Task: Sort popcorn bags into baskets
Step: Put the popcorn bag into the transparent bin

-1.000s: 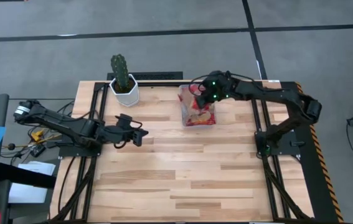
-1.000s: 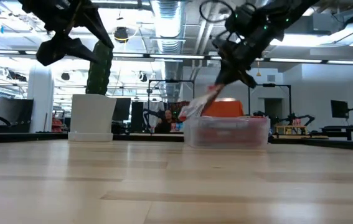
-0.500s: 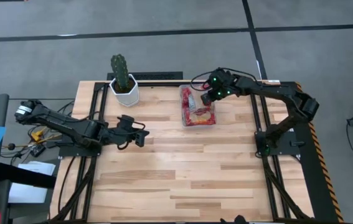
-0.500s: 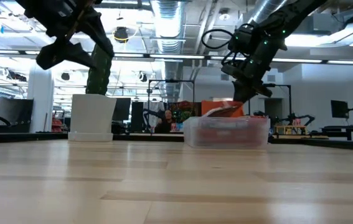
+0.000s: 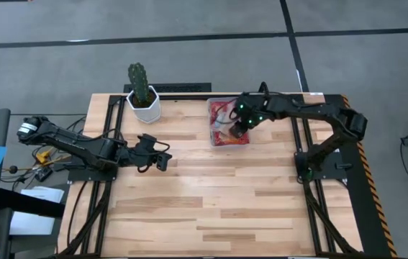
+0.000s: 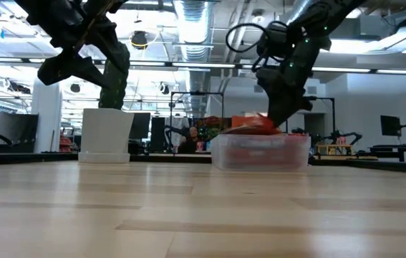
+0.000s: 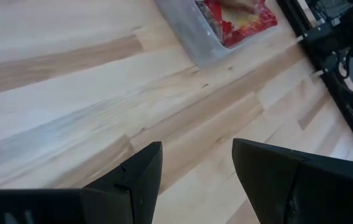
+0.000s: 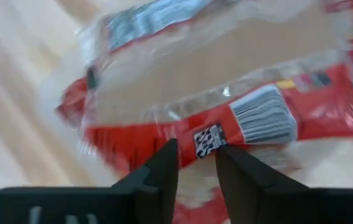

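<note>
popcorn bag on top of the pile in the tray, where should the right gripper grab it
Judging by the views, take the top popcorn bag by its raised flat edge, coming down from above: it lies flat on the pile inside the clear tray, whose walls block a side approach. The right gripper hovers there.

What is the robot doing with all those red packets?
It is sorting popcorn bags into a clear basket at the back of the wooden table. The right gripper is down over the basket, right above the bags piled inside, its jaws only slightly apart and nothing clearly gripped between them. The left gripper waits above bare wood nearer the left side, jaws open and empty. A potted cactus stands at the back left.
</note>
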Controlling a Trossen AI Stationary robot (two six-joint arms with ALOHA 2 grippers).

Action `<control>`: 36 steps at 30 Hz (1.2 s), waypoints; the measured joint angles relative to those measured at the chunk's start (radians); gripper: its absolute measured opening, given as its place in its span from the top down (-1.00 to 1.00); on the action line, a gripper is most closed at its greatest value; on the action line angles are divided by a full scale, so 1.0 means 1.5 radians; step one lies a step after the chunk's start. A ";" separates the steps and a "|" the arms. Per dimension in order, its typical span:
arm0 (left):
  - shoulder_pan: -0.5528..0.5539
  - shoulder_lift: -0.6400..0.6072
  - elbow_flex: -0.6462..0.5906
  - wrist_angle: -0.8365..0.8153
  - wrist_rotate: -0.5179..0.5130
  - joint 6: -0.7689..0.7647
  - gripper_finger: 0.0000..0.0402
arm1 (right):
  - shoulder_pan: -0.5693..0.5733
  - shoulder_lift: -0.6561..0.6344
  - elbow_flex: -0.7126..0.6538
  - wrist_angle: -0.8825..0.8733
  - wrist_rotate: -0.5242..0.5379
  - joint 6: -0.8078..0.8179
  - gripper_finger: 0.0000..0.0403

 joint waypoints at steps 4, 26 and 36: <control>0.000 0.000 0.000 0.000 0.005 -0.001 0.08 | 0.047 0.000 0.000 0.019 0.001 0.026 0.22; -0.016 0.000 0.000 -0.003 0.042 -0.007 0.08 | 0.155 -0.008 0.066 -0.083 0.104 -0.407 0.07; -0.037 -0.001 0.000 -0.005 0.023 -0.024 0.08 | 0.160 0.029 0.066 -0.044 0.094 -0.444 0.44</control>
